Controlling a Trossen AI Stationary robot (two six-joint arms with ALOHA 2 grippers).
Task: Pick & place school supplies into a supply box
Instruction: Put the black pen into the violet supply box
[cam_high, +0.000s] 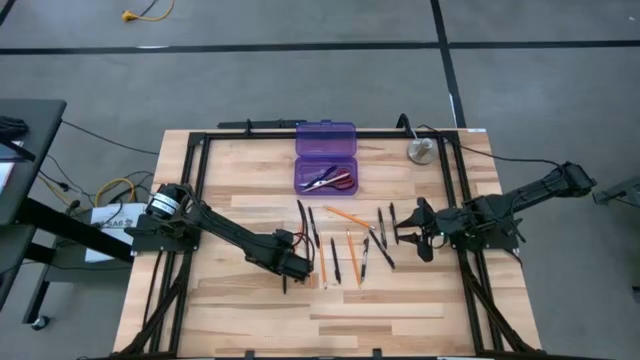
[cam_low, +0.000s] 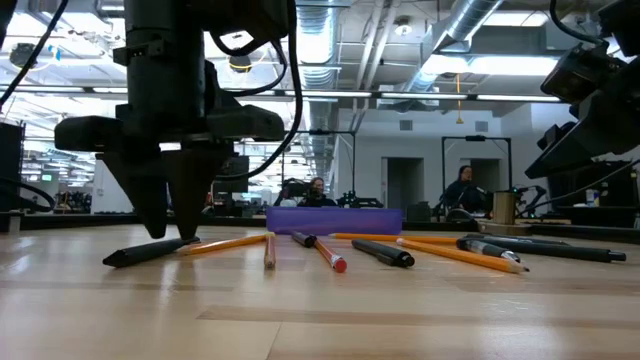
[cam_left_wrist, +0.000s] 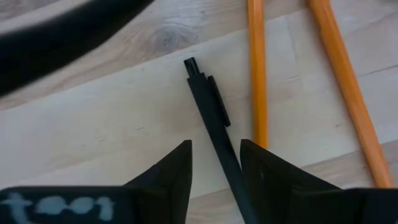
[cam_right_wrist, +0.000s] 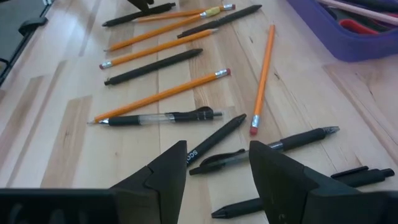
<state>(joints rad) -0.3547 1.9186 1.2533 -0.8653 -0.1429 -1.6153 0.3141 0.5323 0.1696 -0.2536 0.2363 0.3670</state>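
Note:
Several orange pencils (cam_high: 350, 255) and black pens (cam_high: 335, 258) lie loose on the wooden table. The open purple supply box (cam_high: 300, 175) stands at the far middle, with the red-handled scissors (cam_high: 335, 181) lying in it. My left gripper (cam_left_wrist: 216, 168) points down at table level, open, with its fingers on either side of a black pen (cam_left_wrist: 211, 112) that lies flat on the wood. Two pencils (cam_left_wrist: 257, 74) lie beside that pen. My right gripper (cam_right_wrist: 214, 171) hangs open above the pens (cam_right_wrist: 217, 140) at the table's right side and holds nothing. My left gripper comes from above, pointing down, with its fingers across the black pen's barrel (cam_left_wrist: 227, 158), behind the clip. One finger (cam_left_wrist: 267, 174) stands right against the pen; I cannot tell whether it touches. The pen lies flat on the table (cam_low: 150, 250).
A round silver disc (cam_high: 420, 152) sits at the far right corner. A black frame (cam_high: 250, 135) runs along the table's edges. Bare wood lies toward the near edge (cam_high: 330, 320). People sit in the room beyond the table (cam_low: 465, 185).

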